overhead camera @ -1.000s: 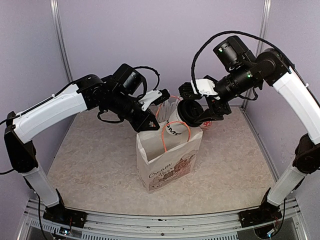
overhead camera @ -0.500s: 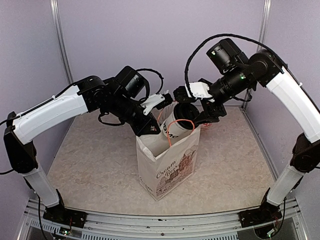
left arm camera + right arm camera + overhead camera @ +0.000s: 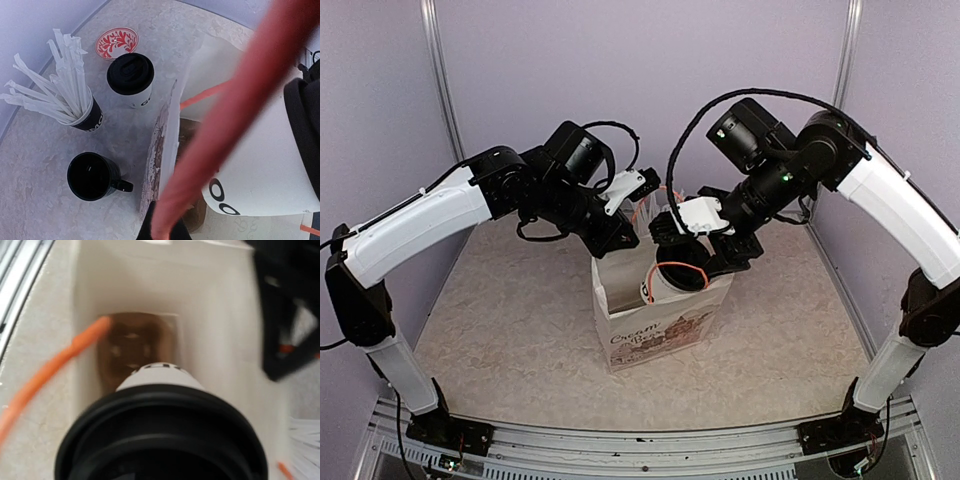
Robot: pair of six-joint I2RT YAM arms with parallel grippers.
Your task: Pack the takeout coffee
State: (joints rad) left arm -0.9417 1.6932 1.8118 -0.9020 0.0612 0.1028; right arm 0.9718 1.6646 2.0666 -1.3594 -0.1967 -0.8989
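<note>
Presently right claw (image 3: 690,250) is clamping white paper cup (image 3: 663,288), likely light and crushable, at its stiffer lidded rim; left claw (image 3: 620,243) closed.

In the left wrist view, a black cup (image 3: 86,116) crammed with white wrapped straws (image 3: 52,85) stands on a beige marbled table (image 3: 35,200). A squat black mug (image 3: 92,176) sits at its 6 o'clock, handle toward 4 o'clock. A red-patterned round disc (image 3: 116,42) lies at the cup's 1 o'clock.

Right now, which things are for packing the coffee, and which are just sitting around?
For the job: held cup, second cup, paper bag.
Just sitting around: straw cup, black mug, red patterned disc.
</note>
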